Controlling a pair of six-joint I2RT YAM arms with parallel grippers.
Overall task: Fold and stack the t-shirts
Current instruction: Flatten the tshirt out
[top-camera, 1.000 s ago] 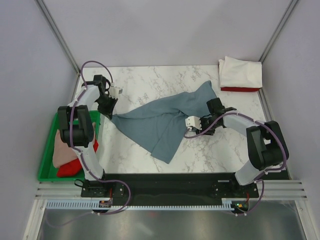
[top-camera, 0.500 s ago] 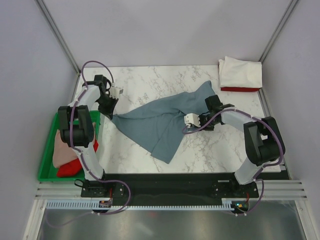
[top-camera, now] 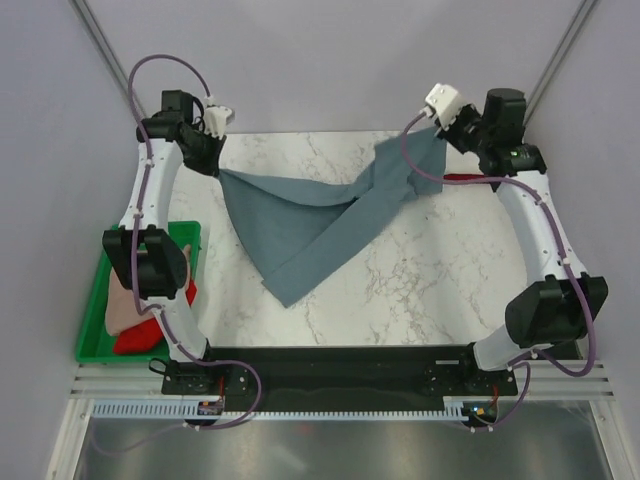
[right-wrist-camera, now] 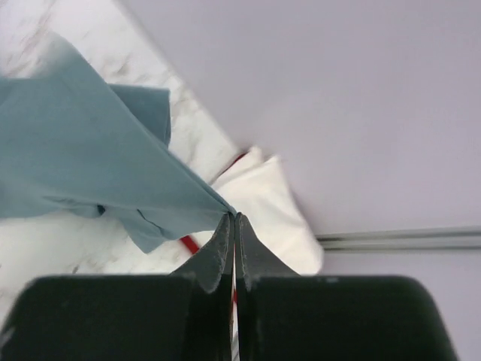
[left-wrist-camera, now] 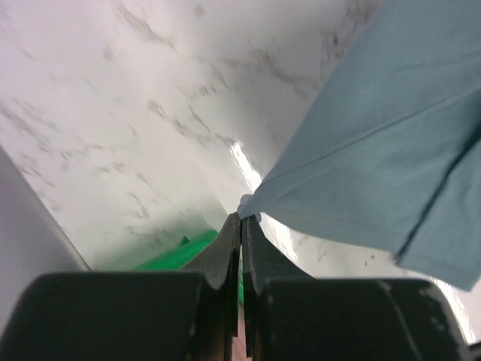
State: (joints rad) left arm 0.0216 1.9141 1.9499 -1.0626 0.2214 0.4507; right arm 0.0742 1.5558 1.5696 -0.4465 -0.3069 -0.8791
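A slate blue-grey t-shirt (top-camera: 310,215) hangs stretched between both arms above the marble table (top-camera: 430,280), its lower corner drooping toward the near side. Up at the far left, my left gripper (top-camera: 218,167) is shut on one corner of it; the left wrist view shows the closed tips (left-wrist-camera: 240,216) pinching the cloth (left-wrist-camera: 376,143). My right gripper (top-camera: 441,129), raised at the far right, is shut on another corner (right-wrist-camera: 231,216) of the shirt (right-wrist-camera: 83,150). A folded white t-shirt (right-wrist-camera: 263,199) lies over a red one (right-wrist-camera: 188,244) at the far right corner.
At the left table edge a green tray (top-camera: 95,320) holds a pale pink shirt (top-camera: 125,305) and a red shirt (top-camera: 135,338). Grey walls with metal posts close in the back and both sides. The arm bases sit on a black rail (top-camera: 340,370) along the near edge.
The right gripper closed on the shirt's edge. Both arms then rose and swung toward the far corners, lifting the shirt off the table and stretching it between them.
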